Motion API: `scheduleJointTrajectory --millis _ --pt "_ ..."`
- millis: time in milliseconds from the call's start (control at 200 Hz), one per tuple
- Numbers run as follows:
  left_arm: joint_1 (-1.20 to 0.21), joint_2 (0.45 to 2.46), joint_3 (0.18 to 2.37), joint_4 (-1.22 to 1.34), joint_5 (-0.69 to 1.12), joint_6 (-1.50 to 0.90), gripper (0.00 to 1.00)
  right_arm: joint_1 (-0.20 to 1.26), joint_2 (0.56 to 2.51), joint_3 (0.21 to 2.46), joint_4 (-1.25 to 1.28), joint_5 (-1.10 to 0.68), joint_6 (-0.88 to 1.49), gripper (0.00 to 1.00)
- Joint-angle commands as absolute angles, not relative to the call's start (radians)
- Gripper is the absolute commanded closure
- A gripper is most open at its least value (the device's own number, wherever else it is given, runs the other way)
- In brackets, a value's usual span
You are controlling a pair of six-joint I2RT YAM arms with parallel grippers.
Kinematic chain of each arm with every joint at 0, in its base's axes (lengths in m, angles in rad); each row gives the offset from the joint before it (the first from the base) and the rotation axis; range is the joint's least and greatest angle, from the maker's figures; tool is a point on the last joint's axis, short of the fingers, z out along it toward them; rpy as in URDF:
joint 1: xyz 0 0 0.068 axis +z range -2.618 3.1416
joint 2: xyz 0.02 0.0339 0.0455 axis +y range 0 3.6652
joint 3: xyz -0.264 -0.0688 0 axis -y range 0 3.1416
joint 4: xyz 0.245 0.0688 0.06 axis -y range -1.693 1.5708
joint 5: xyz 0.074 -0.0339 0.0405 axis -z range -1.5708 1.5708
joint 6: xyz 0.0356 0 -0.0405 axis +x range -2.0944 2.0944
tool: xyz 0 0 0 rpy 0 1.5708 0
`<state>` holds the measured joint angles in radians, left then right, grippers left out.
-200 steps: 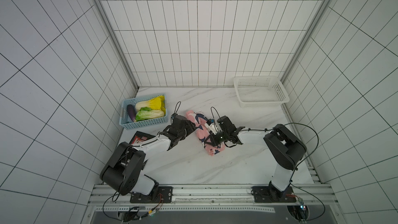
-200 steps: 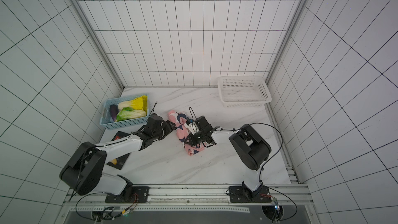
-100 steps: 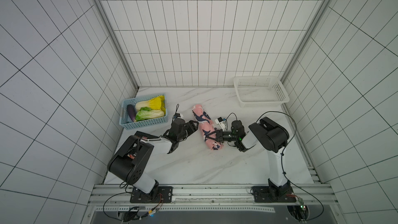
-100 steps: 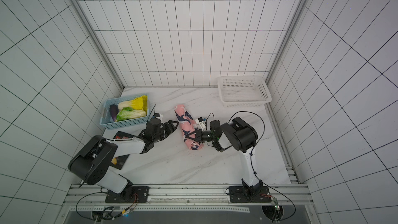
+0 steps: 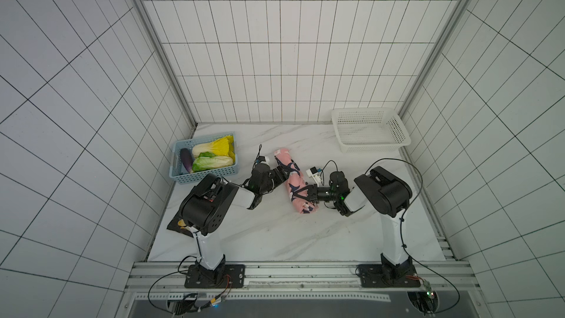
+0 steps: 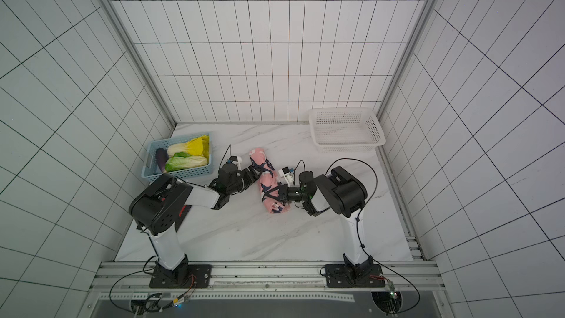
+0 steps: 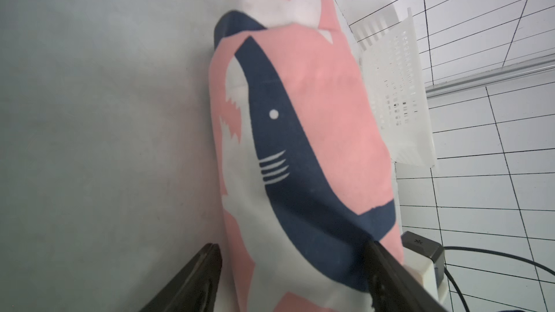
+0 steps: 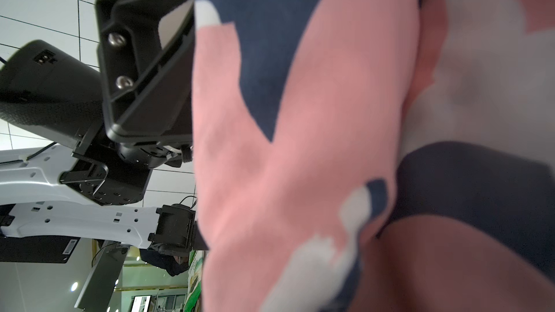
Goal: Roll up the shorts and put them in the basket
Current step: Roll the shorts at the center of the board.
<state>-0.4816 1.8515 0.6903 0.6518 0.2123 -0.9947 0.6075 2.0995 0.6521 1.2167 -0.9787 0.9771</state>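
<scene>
The shorts [image 5: 293, 178] [image 6: 266, 183] lie rolled into a pink tube with navy sharks in the middle of the marble table, slanting front to back. My left gripper [image 5: 282, 173] [image 6: 253, 175] reaches in from the left and stands open. Its fingers straddle the roll's far half in the left wrist view, gripper [image 7: 291, 244], shorts [image 7: 300, 100]. My right gripper [image 5: 303, 194] [image 6: 275, 194] comes from the right and is shut on fabric of the roll's near half. The shorts [image 8: 300, 145] fill the right wrist view and hide that gripper's fingers.
A blue basket [image 5: 201, 177] with cabbages and an eggplant stands at the left wall, just behind the left arm. An empty white basket [image 5: 371, 148] sits at the back right corner. A dark flat packet [image 5: 176, 224] lies under the left arm.
The left jaws have spread wider around the roll. Both arms' elbows have shifted, and the roll has turned a little on the table. The right gripper keeps its hold.
</scene>
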Motion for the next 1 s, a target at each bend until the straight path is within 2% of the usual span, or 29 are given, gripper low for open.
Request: scheduleJointTrajectory --millis 0,175,335,565,810,994 --pt "-0.497 1.883 0.716 0.638 0.208 -0.973 0.21 0.599 2.116 0.659 1.063 -0.985 0.912 0.84" --pt "-0.514 1.9 0.736 0.595 0.174 -0.963 0.22 0.599 2.122 0.676 1.002 -0.979 0.888 0.84" --pt "-0.503 1.82 0.676 0.618 0.146 -0.969 0.21 0.599 2.11 0.674 0.955 -0.959 0.865 0.84" --pt "-0.443 1.764 0.646 0.627 0.194 -0.982 0.2 0.598 2.103 0.657 0.936 -0.942 0.834 0.84" --pt "-0.464 1.85 0.698 0.727 0.277 -0.988 0.19 0.599 2.112 0.675 0.904 -0.945 0.815 0.84" --pt "-0.493 1.9 0.811 0.484 0.233 -0.906 0.18 0.598 2.105 0.683 0.876 -0.948 0.799 0.84"
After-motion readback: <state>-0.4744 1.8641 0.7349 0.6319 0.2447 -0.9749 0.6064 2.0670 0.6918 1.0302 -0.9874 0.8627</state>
